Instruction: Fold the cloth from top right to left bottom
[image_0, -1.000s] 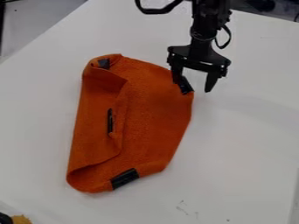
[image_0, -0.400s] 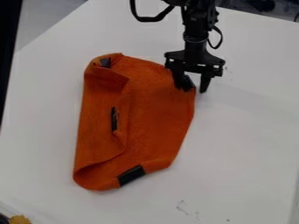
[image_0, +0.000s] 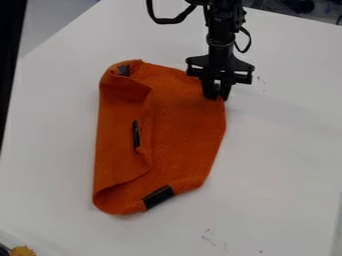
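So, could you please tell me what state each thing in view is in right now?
Gripper: closed on the cloth's upper right corner.
Orange cloth: partly folded, its left side turned over toward the middle.
Black patch at the cloth's lower edge: uncovered.
White table: lightly marked, with small dark specks toward the bottom.

Black arm (image_0: 222, 22) in from far edge, right of middle, lower part nearly upright. Cable loops (image_0: 167, 20) stand out left and right. Tool (image_0: 217, 97) hangs straight down, crossbar (image_0: 219, 69) roughly level, fingers (image_0: 226, 91) close together.
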